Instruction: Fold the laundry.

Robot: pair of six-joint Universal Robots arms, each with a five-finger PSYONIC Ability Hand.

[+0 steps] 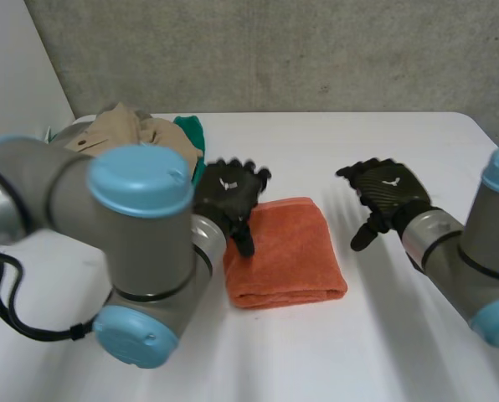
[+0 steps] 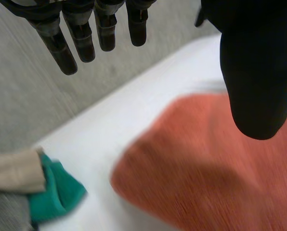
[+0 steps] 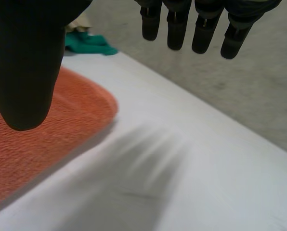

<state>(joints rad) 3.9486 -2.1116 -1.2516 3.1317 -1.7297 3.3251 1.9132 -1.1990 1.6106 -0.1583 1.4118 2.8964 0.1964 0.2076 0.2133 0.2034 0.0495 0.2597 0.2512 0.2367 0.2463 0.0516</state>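
An orange towel (image 1: 285, 252) lies folded into a thick rectangle in the middle of the white table (image 1: 383, 335). My left hand (image 1: 230, 194) hovers at the towel's far left corner, fingers straight and spread, thumb over the cloth (image 2: 215, 163), holding nothing. To the right of the towel my right hand (image 1: 387, 194) hangs above bare table, also open, clear of the cloth. In the right wrist view the towel's edge (image 3: 61, 130) lies under the thumb (image 3: 23, 62), and the fingers (image 3: 201, 29) point out past the table.
A pile of laundry sits at the table's far left: a tan garment (image 1: 136, 130) over a green one (image 1: 191, 134), seen too beside the towel in the left wrist view as green cloth (image 2: 54, 190). A grey wall (image 1: 275, 50) stands behind.
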